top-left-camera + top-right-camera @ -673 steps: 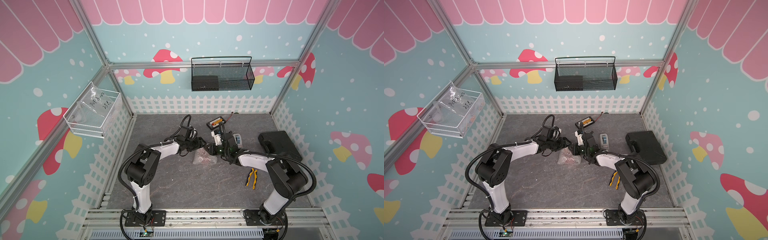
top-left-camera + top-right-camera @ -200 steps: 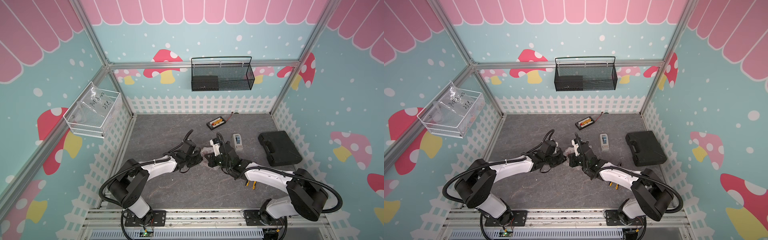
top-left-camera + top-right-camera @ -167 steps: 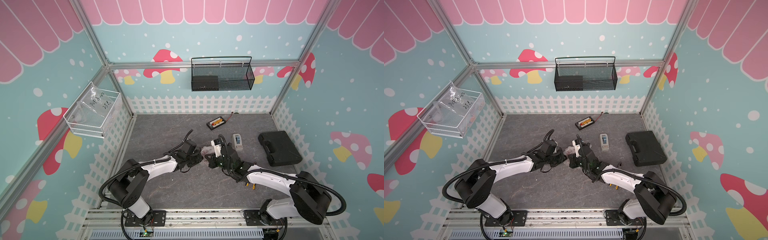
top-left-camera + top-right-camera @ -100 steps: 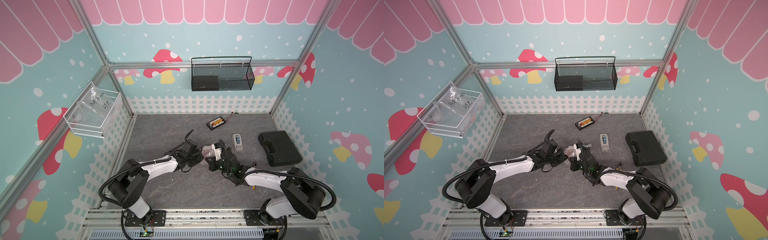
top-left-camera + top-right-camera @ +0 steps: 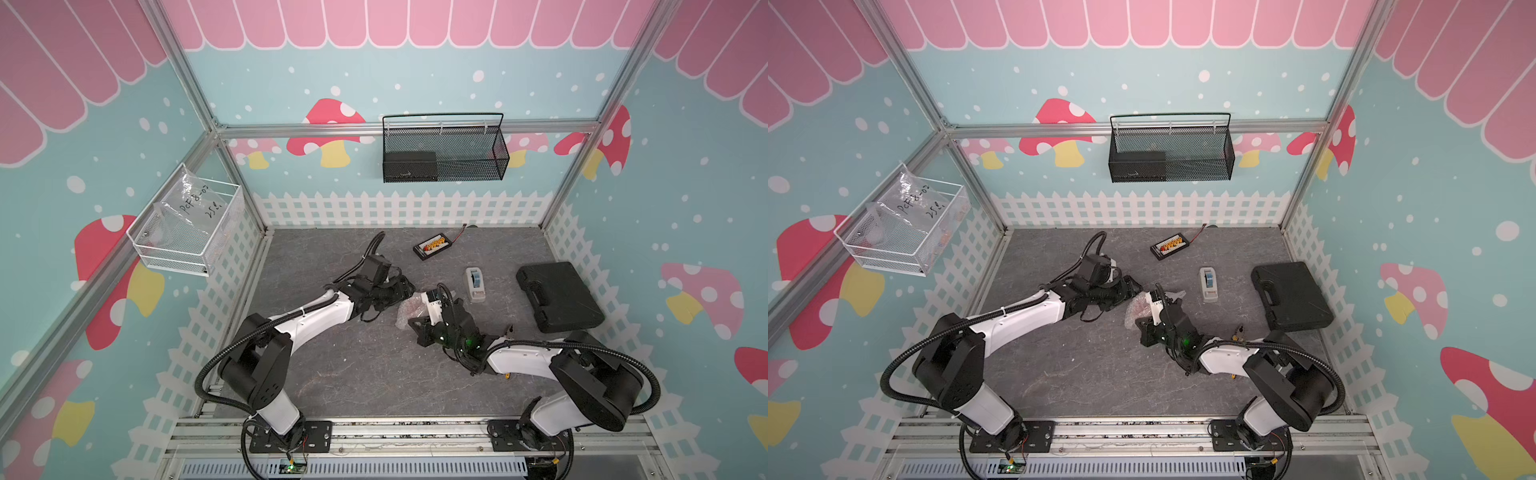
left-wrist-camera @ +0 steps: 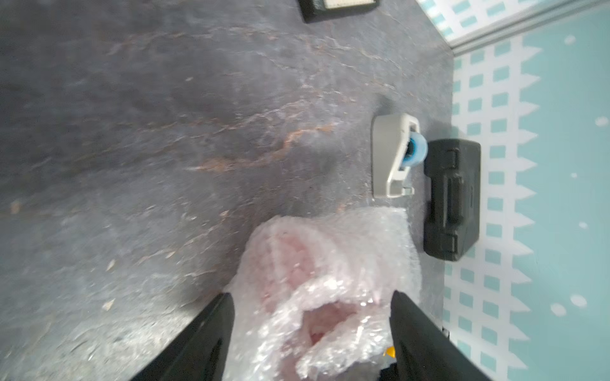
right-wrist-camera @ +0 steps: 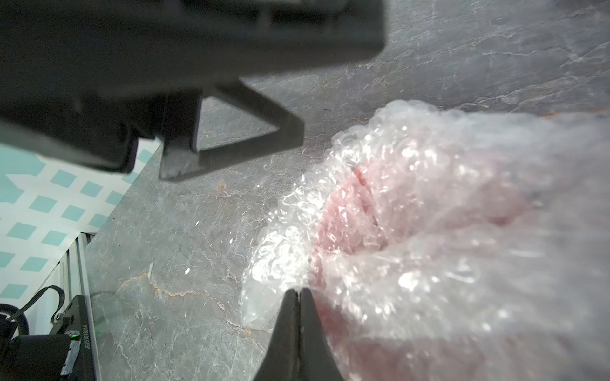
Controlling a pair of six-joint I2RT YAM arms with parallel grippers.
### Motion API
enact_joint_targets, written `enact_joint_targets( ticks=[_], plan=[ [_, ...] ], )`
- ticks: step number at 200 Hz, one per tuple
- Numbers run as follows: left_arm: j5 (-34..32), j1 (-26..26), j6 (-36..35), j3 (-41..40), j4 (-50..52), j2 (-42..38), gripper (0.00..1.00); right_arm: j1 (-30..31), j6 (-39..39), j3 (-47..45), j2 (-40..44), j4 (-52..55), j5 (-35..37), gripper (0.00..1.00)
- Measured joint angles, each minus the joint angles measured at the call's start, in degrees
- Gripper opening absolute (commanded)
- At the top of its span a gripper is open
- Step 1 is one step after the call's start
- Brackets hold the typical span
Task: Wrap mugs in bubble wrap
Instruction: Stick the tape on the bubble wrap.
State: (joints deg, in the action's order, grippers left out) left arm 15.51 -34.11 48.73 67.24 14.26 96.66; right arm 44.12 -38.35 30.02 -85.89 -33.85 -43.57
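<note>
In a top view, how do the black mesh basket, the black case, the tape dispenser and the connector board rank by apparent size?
1. black mesh basket, though it hangs higher, maybe nearer the camera.
2. black case.
3. tape dispenser and connector board look about alike; unranked.

Teal mushroom-print walls [image 5: 415, 83], pink scalloped top, aluminium frame [image 5: 178, 62], white picket trim [image 5: 399, 208]. Grey stone-look floor [image 5: 353, 374]. Black mesh basket [image 5: 469, 166] on back wall, white wire basket [image 5: 174, 253] on left wall.

Left arm [image 5: 320, 316] low, left fingers [image 6: 211, 336] spread wide; right arm [image 5: 519, 359] low, right fingers [image 7: 288, 320] seemingly pressed together.
</note>
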Motion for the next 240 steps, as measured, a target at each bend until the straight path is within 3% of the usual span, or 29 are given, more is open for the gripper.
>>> enact_joint_targets(
  ticks=[43, 97, 122, 167, 200, 222, 240],
  plan=[
    [5.95, -0.24, -7.72, 4.50, 5.81, 6.47, 0.83, -1.46, 0.79, 0.02, 0.20, 0.66, -1.77, 0.00],
    [6.95, -0.94, -12.39, 7.65, 12.24, 11.04, 0.81, -2.56, 1.55, 0.07, 0.37, 1.05, -4.13, 0.02],
    [6.12, -1.57, -12.52, 8.24, 13.22, 13.42, 0.79, -2.56, 2.10, 0.07, 0.90, 1.66, -4.59, 0.12],
    [3.56, -1.92, -11.63, 8.76, 13.31, 15.19, 0.77, -2.49, 5.40, 1.77, 7.80, 10.34, -5.09, 0.39],
    [2.54, -1.95, -11.45, 9.07, 13.33, 15.19, 0.77, -3.65, 9.22, 5.42, 14.19, 18.60, -3.69, 0.47],
    [2.29, -2.03, -11.45, 9.07, 13.35, 15.19, 0.77, -7.08, 10.43, 7.61, 18.25, 21.73, -2.19, 0.55],
    [2.25, -2.03, -11.45, 9.07, 13.35, 15.19, 0.77, -11.04, 10.99, 7.93, 20.87, 24.13, 0.07, 0.55]
  ],
)
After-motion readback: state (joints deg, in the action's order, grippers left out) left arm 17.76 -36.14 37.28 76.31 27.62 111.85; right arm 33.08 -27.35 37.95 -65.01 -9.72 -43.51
